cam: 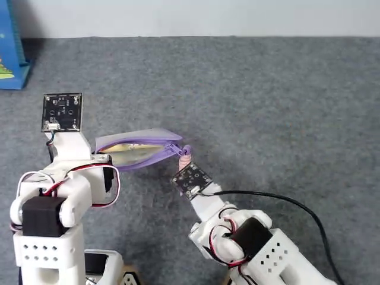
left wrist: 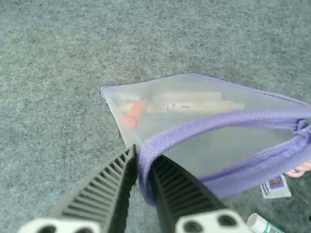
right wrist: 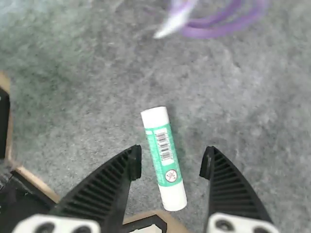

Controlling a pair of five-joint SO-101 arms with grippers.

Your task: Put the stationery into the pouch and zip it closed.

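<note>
The glue stick (right wrist: 164, 158) is noted between the right gripper's (right wrist: 172, 156) open fingers, long axis along them; the pouch (left wrist: 194, 141) is pinched by the left gripper (left wrist: 143, 159).

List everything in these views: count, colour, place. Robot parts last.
pouch: one, translucent with purple zip edging, on the mat, mouth open, one end pinched by the left gripper
orange item: one, orange, inside the pouch; kind unclear
pale items: count unclear, cream, inside the pouch
zip pull: one, pink, at the pouch's zip end
glue stick: one, white and green, lying on the mat outside the pouch
mat: one, grey, covering the table
blue box: one, blue, far left edge of the high view
left gripper: one, black fingers, shut on the pouch's end
right gripper: one, black fingers, open, straddling the glue stick
</note>
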